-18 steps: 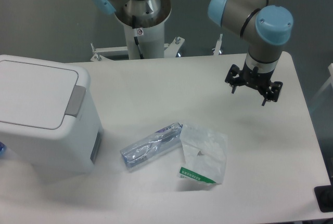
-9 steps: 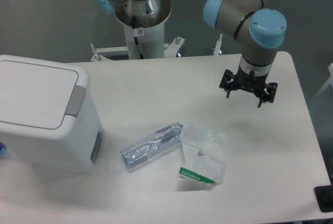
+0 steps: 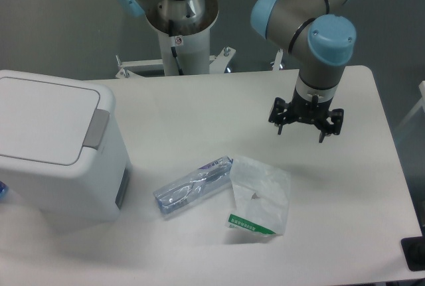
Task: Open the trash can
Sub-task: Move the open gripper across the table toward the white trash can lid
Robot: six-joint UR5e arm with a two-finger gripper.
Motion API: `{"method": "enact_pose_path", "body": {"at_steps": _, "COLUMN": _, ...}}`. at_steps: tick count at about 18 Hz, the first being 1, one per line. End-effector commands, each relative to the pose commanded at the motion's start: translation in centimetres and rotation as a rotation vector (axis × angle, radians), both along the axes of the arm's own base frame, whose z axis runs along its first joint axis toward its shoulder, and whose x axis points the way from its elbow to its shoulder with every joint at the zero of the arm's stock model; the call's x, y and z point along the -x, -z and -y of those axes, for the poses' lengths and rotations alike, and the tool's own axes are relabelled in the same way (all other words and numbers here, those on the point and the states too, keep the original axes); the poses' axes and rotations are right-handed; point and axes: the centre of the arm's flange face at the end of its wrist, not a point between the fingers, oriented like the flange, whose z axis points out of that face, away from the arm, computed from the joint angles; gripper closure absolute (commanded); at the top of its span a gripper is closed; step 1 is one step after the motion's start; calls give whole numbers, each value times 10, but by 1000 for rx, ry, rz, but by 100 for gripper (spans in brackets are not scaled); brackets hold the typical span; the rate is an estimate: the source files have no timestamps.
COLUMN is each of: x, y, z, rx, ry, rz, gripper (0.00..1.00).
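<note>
Near edge of worktop (image 3: 345,233): a dark object (image 3: 413,254) at the right corner, cut off by the frame, unidentifiable. Flat clear wrapper (image 3: 260,195) with a green-and-white strip at its near edge; print too small to read. Touching its left side, a clear packet (image 3: 192,186) with bluish contents, lying at a slant.

Bin (image 3: 53,150) at the left of the worktop, left side cut off by the frame. White, boxy, rounded corners; flat lid down; grey tab (image 3: 97,129) on its right edge. Small blue patch at its lower left, mostly hidden.

Gripper (image 3: 304,127) above the right half of the worktop, well apart from bin, pointing down, fingers spread, holding nothing.

Arm base (image 3: 180,17) behind the far edge.
</note>
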Motion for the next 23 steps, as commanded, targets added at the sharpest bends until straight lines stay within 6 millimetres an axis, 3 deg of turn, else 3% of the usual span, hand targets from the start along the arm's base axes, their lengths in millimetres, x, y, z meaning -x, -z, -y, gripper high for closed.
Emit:
{"method": "enact_pose_path", "body": {"at_steps": 8, "x": -53, "y": -34, "z": -69, "rx": -18, "ry": -51, "rz": 92, "gripper": 0}}
{"method": "enact_pose_path", "body": {"at_steps": 18, "x": -92, "y": -110, "z": -121, "rx": -171, "ry": -82, "rz": 154, "gripper": 0}}
{"method": "enact_pose_path", "body": {"at_steps": 23, "x": -113, "y": -148, "z": -123, "rx": -267, "ry": -108, "rz": 176, "gripper": 0}}
